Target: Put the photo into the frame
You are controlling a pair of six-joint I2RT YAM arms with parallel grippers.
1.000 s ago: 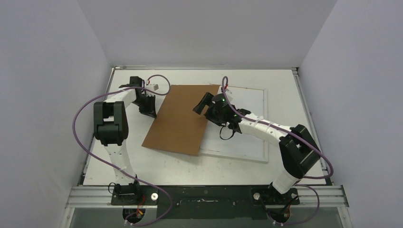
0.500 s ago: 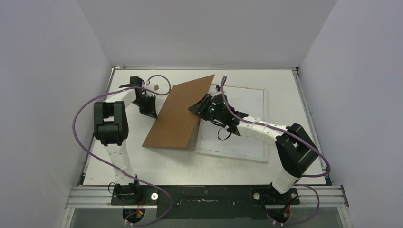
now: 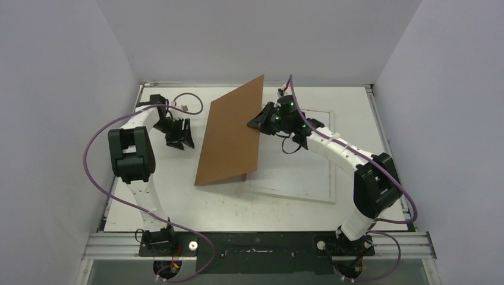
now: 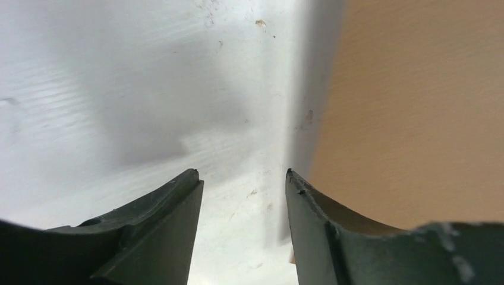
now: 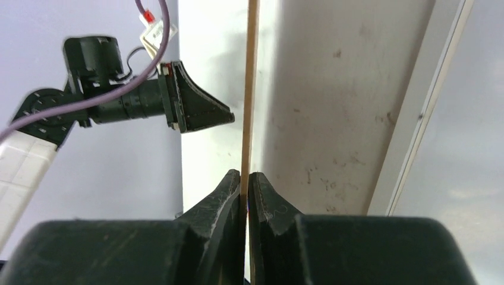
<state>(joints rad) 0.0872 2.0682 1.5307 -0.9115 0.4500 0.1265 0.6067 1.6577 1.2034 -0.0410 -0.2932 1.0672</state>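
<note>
A plain brown backing board (image 3: 232, 133) stands tilted steeply, its low edge on the table and its top corner toward the back wall. My right gripper (image 3: 260, 123) is shut on its right edge. The right wrist view shows the thin board edge (image 5: 252, 77) pinched between the fingertips of the right gripper (image 5: 245, 175). The white-bordered frame (image 3: 331, 154) lies flat on the table under and to the right of the board. My left gripper (image 3: 185, 142) stands open just left of the board. In its wrist view the left gripper (image 4: 242, 173) holds nothing, with the board (image 4: 416, 107) to its right. The photo is hidden.
White walls close in the table (image 3: 178, 202) on the left, back and right. The left arm's purple cable (image 3: 95, 142) loops out toward the left wall. Both arm bases sit on the black rail (image 3: 255, 246) at the near edge.
The right gripper shut on the board's right edge and swung it up from tilted to more steeply tilted. The left gripper opened and drew back a little left.
</note>
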